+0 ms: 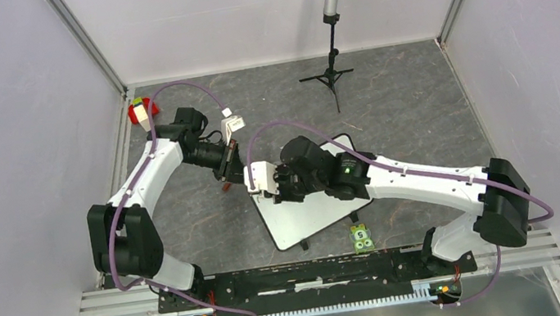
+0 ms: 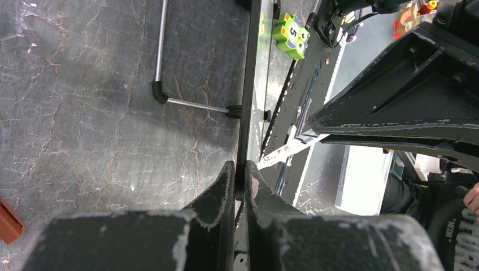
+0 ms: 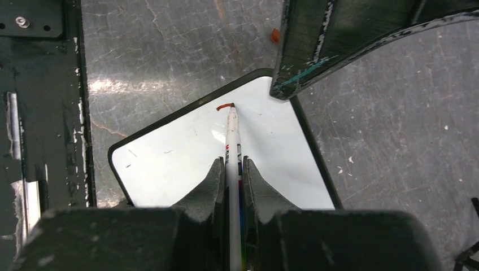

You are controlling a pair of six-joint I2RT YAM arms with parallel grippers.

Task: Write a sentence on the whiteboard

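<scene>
Clearly the writing has only just begun: in the right wrist view the board [image 3: 169,158] lies tilted across the middle of the frame. It is bare but for one short red stroke [image 3: 223,106] near its upper corner, and the marker [image 3: 233,141] tip rests at the stroke's right end. To do this step well, I judge the tip should press lightly and evenly, with the marker held steady so the line does not skip. The letters should be small, since the sentence starts close to a corner and the free surface lies below and left of it in the frame. The board is glossy and seems to stand on short legs, so it could slide or rock under the pen. That makes the bracing grip at its edge matter as much as the pen work. The right gripper [image 3: 230,165] is narrowed onto the marker's barrel, a finger on each side, with the barrel running straight out between them. The left gripper [image 2: 242,172] is pinched nearly closed on the board's thin black rim, seen edge-on down the middle of the left wrist view, its fingers touching the rim on both sides. In the top view the board sits at centre, just above the arm bases, with both grippers meeting at its upper left corner.
</scene>
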